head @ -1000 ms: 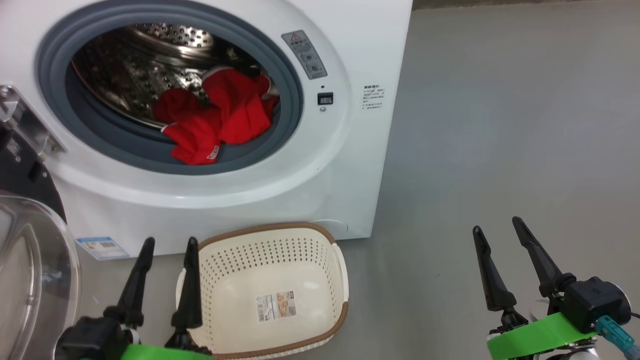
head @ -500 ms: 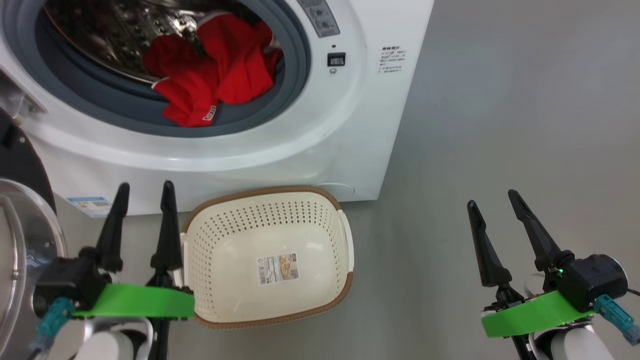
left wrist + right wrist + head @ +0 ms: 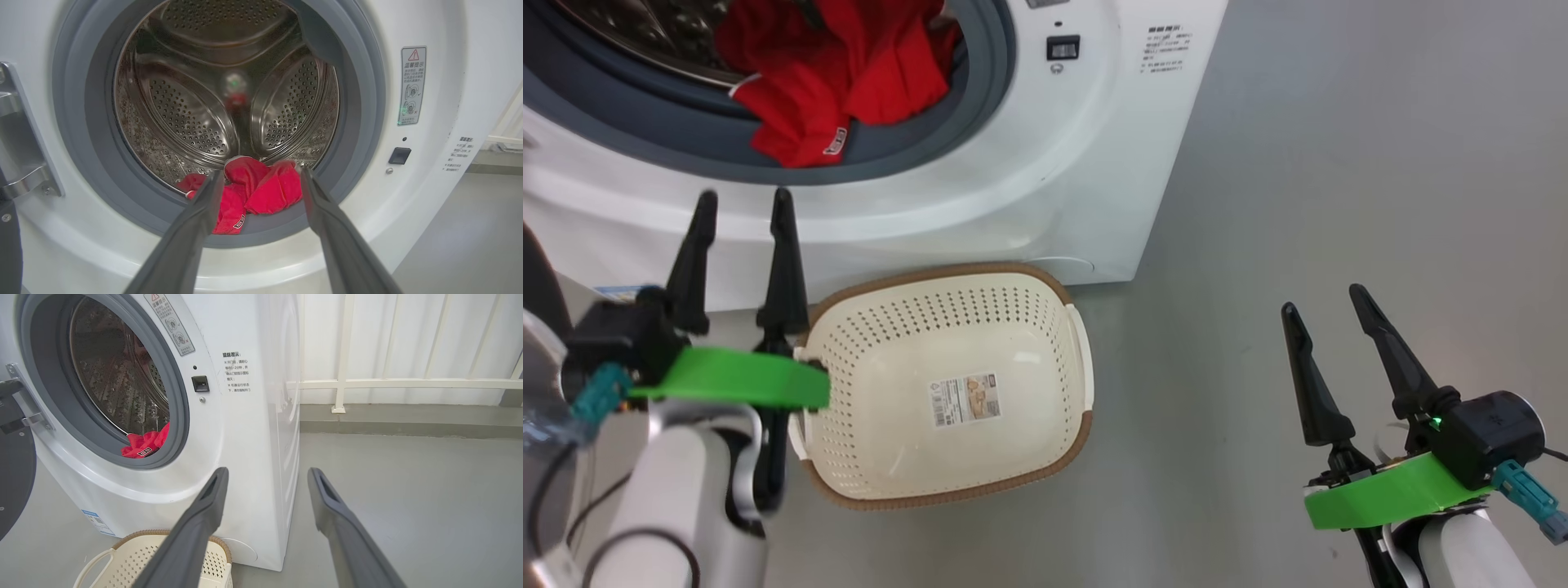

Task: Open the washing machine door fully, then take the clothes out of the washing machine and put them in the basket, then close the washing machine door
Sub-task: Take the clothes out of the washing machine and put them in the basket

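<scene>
The red clothes (image 3: 825,82) lie heaped at the mouth of the washing machine (image 3: 1029,180), draped onto its grey gasket (image 3: 915,140). The basket (image 3: 931,272) stands on the floor (image 3: 1298,163) just below. The left gripper (image 3: 745,196), fingers apart, hovers beside the basket; the right gripper (image 3: 1323,300), fingers likewise apart, hangs well to the right.

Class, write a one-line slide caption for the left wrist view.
Open left gripper points at the clothes lying low in the washing machine.

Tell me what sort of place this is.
Probably a laundry corner or utility area, perhaps a balcony: a white front-loading washing machine stands on a grey floor, a cream basket sits before it, and a white railing runs behind.
</scene>
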### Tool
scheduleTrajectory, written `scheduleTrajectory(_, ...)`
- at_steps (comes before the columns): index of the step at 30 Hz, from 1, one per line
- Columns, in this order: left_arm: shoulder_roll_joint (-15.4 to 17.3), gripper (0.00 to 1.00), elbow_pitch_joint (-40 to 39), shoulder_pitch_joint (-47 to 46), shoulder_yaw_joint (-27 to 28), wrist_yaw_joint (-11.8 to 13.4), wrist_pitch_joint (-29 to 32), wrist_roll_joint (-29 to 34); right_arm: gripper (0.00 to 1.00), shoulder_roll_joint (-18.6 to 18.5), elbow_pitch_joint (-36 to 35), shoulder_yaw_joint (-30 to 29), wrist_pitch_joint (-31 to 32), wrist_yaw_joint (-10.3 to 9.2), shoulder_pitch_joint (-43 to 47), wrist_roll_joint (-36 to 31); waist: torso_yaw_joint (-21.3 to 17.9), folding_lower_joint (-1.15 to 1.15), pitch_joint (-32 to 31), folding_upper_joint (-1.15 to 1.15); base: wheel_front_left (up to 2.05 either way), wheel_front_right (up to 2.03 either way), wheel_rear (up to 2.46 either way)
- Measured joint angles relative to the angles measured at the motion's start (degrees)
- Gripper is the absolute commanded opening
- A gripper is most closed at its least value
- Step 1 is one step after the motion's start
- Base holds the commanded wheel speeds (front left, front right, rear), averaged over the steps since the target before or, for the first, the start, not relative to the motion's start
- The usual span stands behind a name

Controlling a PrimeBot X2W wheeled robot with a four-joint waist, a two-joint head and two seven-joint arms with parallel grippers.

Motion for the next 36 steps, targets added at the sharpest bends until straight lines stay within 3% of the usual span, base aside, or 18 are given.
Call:
scheduleTrajectory(19,0.5,1.0,17.6,-21.0,-0.7,-3.0,-0.6,-0.6,1.0,-0.1,-0.2,0.4,0.0,0.0,-2.9,-0.1,-1.6,0.0,6.8,0.0,0.0,0.0,0.0)
scheduleTrajectory(36,3.8,1.0,34.9,-35.5,-0.6,-4.4,-1.1,-0.3,1.0,-0.1,-1.2,0.3,0.0,0.0,-6.0,-0.5,-4.2,0.0,12.3,0.0,0.0,0.0,0.0)
